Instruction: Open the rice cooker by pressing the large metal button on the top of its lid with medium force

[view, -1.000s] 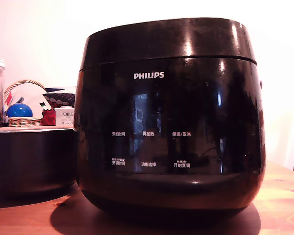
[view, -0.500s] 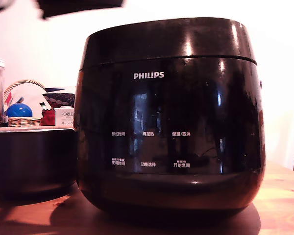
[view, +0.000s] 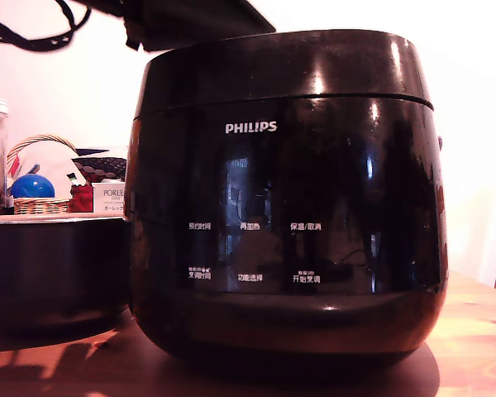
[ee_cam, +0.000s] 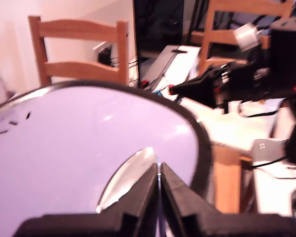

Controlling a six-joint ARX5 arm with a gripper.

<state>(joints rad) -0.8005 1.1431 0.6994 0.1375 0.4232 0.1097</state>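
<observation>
Two fingers [ee_cam: 143, 197] of the pincer [ee_cam: 159, 170] are pressed together, poised over the metal button [ee_cam: 126, 177] on the closed lid [ee_cam: 64, 143] of the rice cooker [view: 285, 207], which is set on the counter [view: 471, 339].

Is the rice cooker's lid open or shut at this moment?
Shut. The lid sits flat on the rice cooker, with only a thin seam between them in the exterior view.

black arm [view: 190, 21], dark cable [view: 33, 37], black wedge-shaped pincer [ee_cam: 159, 185]
</observation>
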